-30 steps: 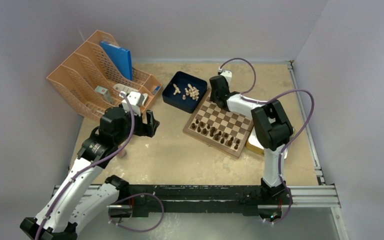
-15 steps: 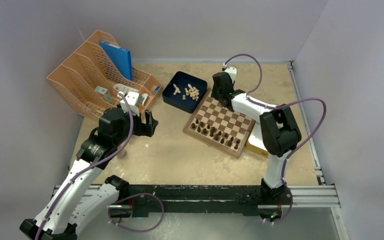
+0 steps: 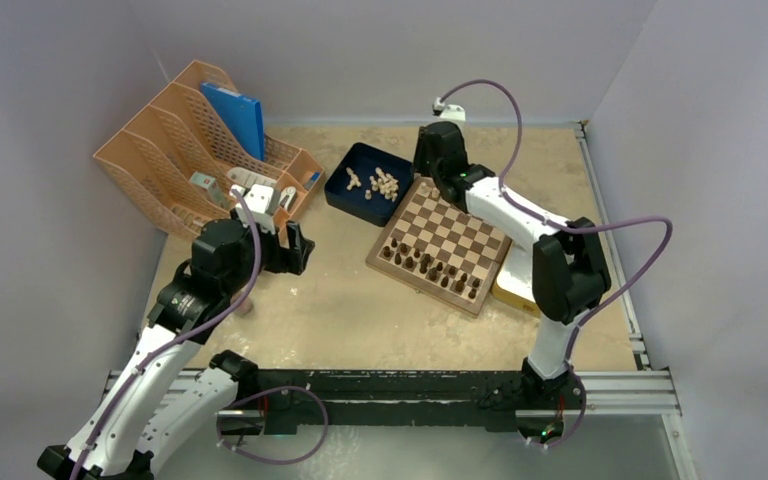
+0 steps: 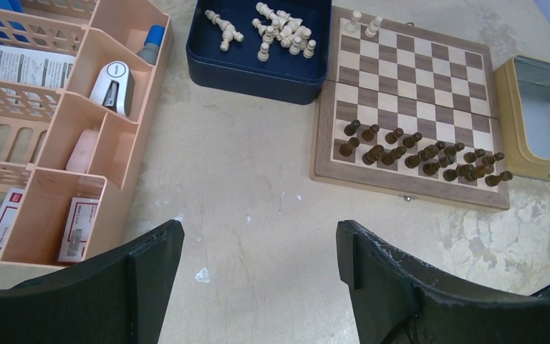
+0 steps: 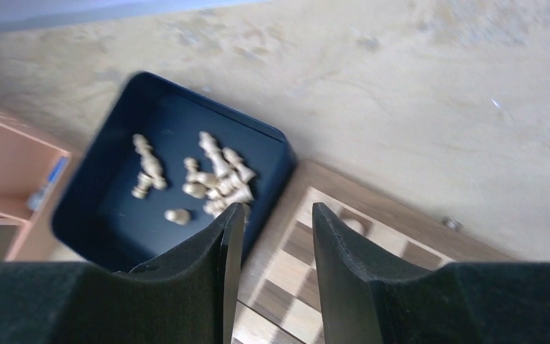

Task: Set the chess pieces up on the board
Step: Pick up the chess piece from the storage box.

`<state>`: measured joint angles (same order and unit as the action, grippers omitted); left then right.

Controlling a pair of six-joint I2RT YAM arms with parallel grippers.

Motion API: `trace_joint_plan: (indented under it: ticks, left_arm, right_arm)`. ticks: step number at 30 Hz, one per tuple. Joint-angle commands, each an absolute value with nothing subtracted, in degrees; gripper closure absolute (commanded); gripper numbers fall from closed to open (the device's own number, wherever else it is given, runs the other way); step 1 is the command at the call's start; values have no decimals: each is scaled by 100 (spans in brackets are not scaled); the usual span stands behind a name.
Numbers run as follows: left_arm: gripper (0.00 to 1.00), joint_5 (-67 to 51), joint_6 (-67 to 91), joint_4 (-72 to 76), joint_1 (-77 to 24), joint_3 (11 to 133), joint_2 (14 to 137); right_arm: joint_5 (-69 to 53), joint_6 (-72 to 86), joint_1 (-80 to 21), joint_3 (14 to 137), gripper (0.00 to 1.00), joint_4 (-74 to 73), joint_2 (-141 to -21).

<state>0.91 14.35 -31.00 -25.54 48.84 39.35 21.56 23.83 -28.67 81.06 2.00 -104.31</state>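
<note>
The board [image 3: 445, 240] lies at an angle on the table [image 3: 360, 310], with dark pieces [image 4: 415, 152] crowded along its two near rows. Most of the pale chess pieces [image 4: 281, 32] lie heaped in the blue tray [image 4: 258, 77] just beside the board's far left corner. Two of them stand on the board's far row at that corner. The right gripper [image 5: 276, 215] hangs over the edge where tray and board meet, fingers parted a little with nothing between them. The left gripper [image 4: 258, 236] hovers over bare table near the orange desk organiser [image 3: 185, 150], fingers spread wide and empty
</note>
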Motion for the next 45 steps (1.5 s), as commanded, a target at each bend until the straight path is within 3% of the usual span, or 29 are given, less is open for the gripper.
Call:
trace_joint_plan:
  ticks: [1, 11, 22, 45]
  left_arm:
    - [22, 182, 1433, -2932, -2549, 4869, 3888]
    - [22, 373, 1441, -2961, -2549, 4870, 3769]
    - [22, 482, 1435, -2936, -2549, 4869, 3746]
    - [22, 510, 1406, -2918, -2549, 4852, 3815]
  right_arm:
    - [1787, 1968, -3115, 8845, 58, 494, -10671]
    - [1767, 1802, -3311, 10139, 66, 370, -12043]
    - [1659, 1592, -3331, 10753, 72, 223, -12989]
    - [1494, 1580, -3392, 10826, 74, 200, -13442]
